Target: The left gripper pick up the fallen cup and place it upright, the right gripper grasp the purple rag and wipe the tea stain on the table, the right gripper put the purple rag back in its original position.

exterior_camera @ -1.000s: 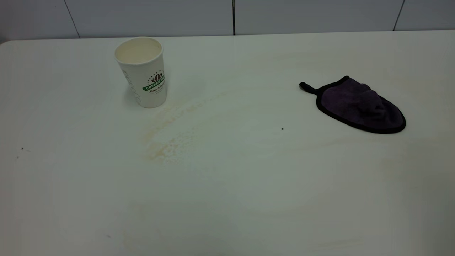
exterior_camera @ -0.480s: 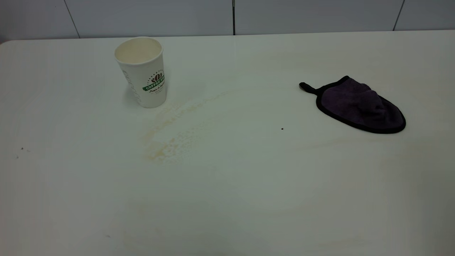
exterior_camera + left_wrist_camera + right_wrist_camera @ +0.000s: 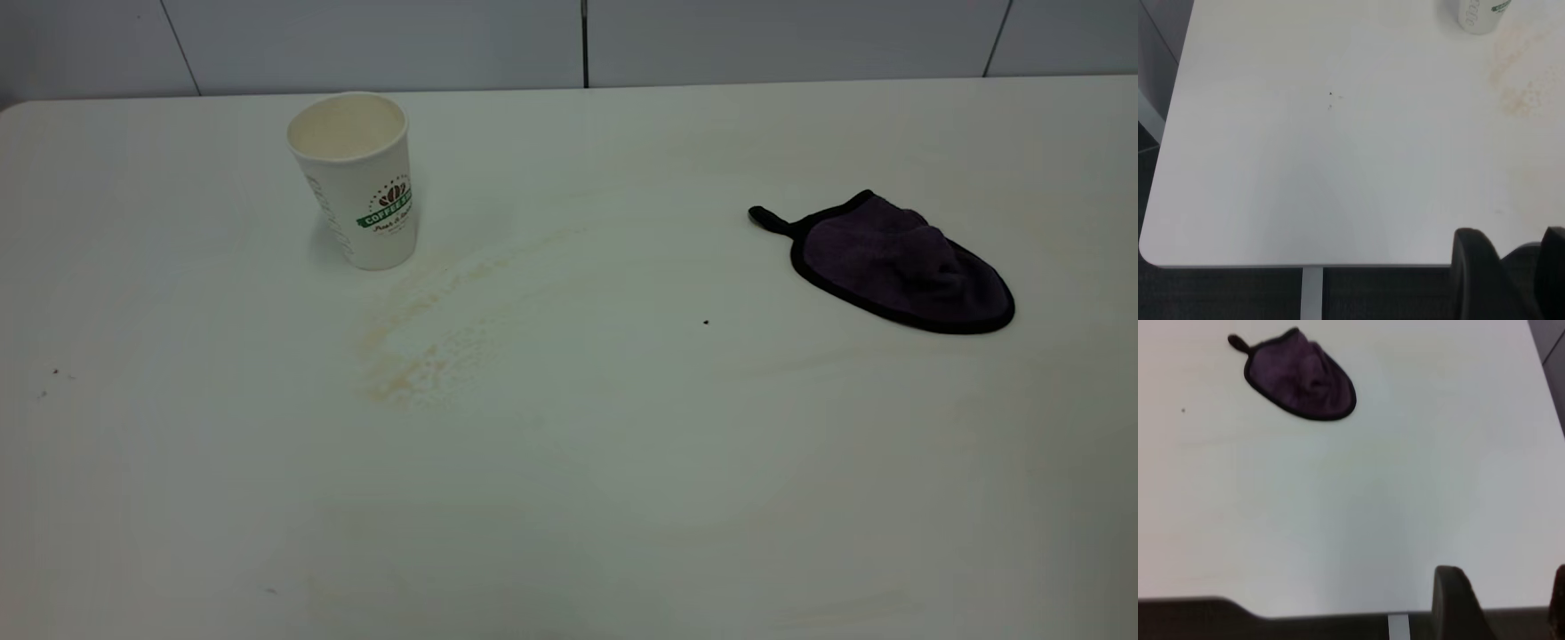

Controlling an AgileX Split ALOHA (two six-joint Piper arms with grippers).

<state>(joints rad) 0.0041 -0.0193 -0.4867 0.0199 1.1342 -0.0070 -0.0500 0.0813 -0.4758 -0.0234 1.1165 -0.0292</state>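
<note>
exterior view: one cup [image 3: 356,182] upright at the table's [image 3: 622,489] far left; one tea stain [image 3: 436,333] just in front of it; one purple rag [image 3: 898,262] well apart, right. no arm in view.

left wrist view: left gripper [image 3: 1508,273] off the near edge, fingers parted, empty. paper cup: likely light, crushable; grip mid-wall gently.

right wrist view: right gripper [image 3: 1498,603] at the near edge, fingers apart, empty. rag soft, limp; pinch the bunched middle.
</note>
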